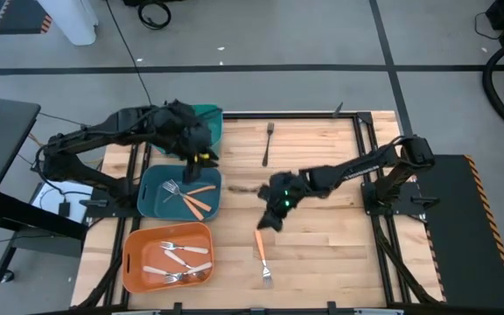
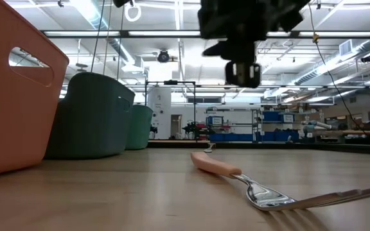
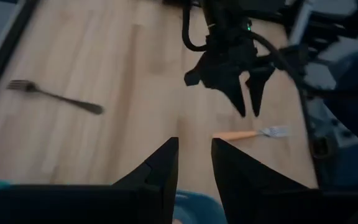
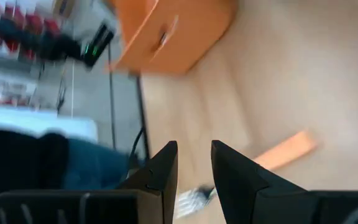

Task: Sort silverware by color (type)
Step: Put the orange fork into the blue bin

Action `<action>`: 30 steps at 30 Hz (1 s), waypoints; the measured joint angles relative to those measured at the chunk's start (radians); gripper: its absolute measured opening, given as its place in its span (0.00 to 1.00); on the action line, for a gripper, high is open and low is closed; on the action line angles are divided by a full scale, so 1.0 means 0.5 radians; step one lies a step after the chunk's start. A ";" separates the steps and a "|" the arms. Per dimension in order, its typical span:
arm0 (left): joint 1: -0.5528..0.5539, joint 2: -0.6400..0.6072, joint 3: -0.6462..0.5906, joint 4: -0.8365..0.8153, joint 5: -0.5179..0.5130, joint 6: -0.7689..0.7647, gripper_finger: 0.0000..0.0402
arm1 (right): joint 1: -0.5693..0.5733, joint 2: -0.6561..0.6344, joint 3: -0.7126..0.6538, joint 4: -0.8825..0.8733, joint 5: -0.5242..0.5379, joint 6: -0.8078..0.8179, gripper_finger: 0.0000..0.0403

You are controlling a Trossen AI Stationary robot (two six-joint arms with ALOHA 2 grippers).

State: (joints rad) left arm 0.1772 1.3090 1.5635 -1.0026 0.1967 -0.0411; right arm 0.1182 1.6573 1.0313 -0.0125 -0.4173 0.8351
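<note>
An orange-handled fork (image 1: 262, 256) lies flat on the wooden table near its front edge; it also shows in the low view (image 2: 218, 167) and the right wrist view (image 4: 286, 152). A black fork (image 1: 269, 143) lies toward the far edge. My right gripper (image 1: 276, 219) hangs open just above and beyond the orange-handled fork's handle end, holding nothing (image 4: 194, 163). My left gripper (image 1: 204, 159) is open and empty over the far rim of a teal bin (image 1: 151, 203) that holds orange-handled forks (image 1: 198, 199).
An orange bin (image 1: 129, 262) at the front left holds cream-handled silverware (image 1: 182, 261). A second teal bin (image 1: 210, 118) sits at the far left under my left arm. Bare wood stretches between the black fork and the table's right side.
</note>
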 joint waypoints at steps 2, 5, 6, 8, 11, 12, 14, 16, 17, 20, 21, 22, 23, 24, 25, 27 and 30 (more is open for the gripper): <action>-0.079 0.001 0.000 0.013 -0.005 -0.014 0.26 | 0.095 -0.001 0.000 -0.039 -0.007 0.001 0.26; -0.182 0.007 0.000 0.063 -0.073 -0.122 0.26 | 0.222 -0.001 0.000 -0.163 -0.010 0.002 0.26; -0.215 0.020 0.000 0.090 -0.104 -0.161 0.26 | 0.257 -0.001 0.000 -0.185 -0.010 0.002 0.26; -0.278 0.038 0.000 0.120 -0.141 -0.221 0.26 | 0.322 -0.001 0.000 -0.197 -0.010 0.001 0.26; -0.378 0.081 0.001 0.169 -0.145 -0.314 0.26 | 0.398 -0.001 0.000 -0.204 0.001 0.010 0.26; -0.413 0.107 0.001 0.156 -0.146 -0.345 0.26 | 0.420 -0.001 0.000 -0.196 0.004 0.034 0.26; -0.489 0.173 0.001 0.199 -0.145 -0.434 0.26 | 0.461 -0.001 0.000 -0.201 0.013 0.113 0.26; -0.561 0.238 -0.001 0.219 -0.148 -0.509 0.26 | 0.505 -0.001 -0.001 -0.232 0.011 0.231 0.26; -0.601 0.270 -0.001 0.263 -0.158 -0.550 0.26 | 0.533 -0.001 -0.001 -0.238 0.014 0.289 0.26; -0.708 0.381 -0.001 0.331 -0.190 -0.642 0.26 | 0.651 -0.001 -0.002 -0.211 -0.017 0.400 0.26; -0.740 0.423 -0.001 0.350 -0.193 -0.654 0.26 | 0.706 -0.001 -0.001 -0.199 -0.020 0.408 0.26; -0.769 0.461 -0.001 0.398 -0.193 -0.656 0.26 | 0.761 -0.002 -0.001 -0.198 -0.026 0.417 0.26; -0.801 0.491 -0.001 0.424 -0.195 -0.648 0.26 | 0.818 -0.002 -0.001 -0.199 -0.026 0.418 0.26; -0.831 0.531 -0.001 0.423 -0.197 -0.631 0.26 | 0.874 -0.002 -0.001 -0.206 -0.011 0.410 0.26; -0.857 0.574 0.000 0.462 -0.199 -0.614 0.26 | 0.926 -0.001 -0.001 -0.231 0.007 0.391 0.26; -0.908 0.660 0.000 0.501 -0.217 -0.578 0.26 | 1.015 -0.002 -0.002 -0.282 0.058 0.362 0.26; -0.955 0.806 0.000 0.588 -0.217 -0.577 0.26 | 1.102 -0.002 -0.002 -0.341 0.227 0.403 0.26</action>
State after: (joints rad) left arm -0.3003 1.7122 1.5635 -0.7085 0.0881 -0.3294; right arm 0.6693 1.6566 1.0306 -0.1828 -0.3036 1.0363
